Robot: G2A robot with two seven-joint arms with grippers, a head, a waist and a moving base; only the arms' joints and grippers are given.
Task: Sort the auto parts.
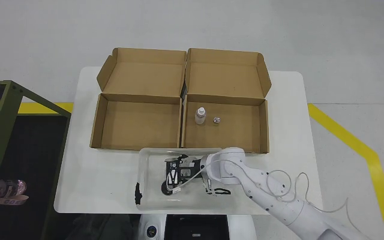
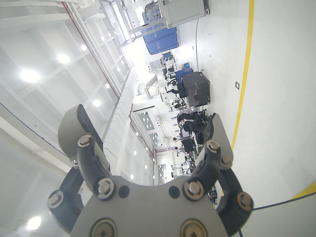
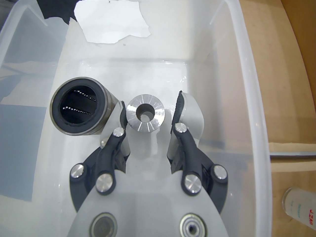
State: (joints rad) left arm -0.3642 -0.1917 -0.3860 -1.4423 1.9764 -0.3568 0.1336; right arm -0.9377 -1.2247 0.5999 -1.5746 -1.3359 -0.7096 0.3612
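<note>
Tabletop [image 1: 288, 90], white, stands on a grey floor [image 1: 336, 36] crossed by a yellow line [image 1: 345, 135]. On it we see a left box [image 1: 138, 123] and a right box [image 1: 240, 123] of open cardboard at the far side, and a clear tub [image 1: 180, 149] at the near edge. Down in the tub the right gripper [image 3: 151, 104] has its fingers spread around a small metal ring [image 3: 145, 116] without clamping it, and a larger black-lined sleeve [image 3: 79, 106] lies just beside. We find the left gripper [image 2: 148, 113] wide apart and holding nothing, pointed roughly level across the room.
</note>
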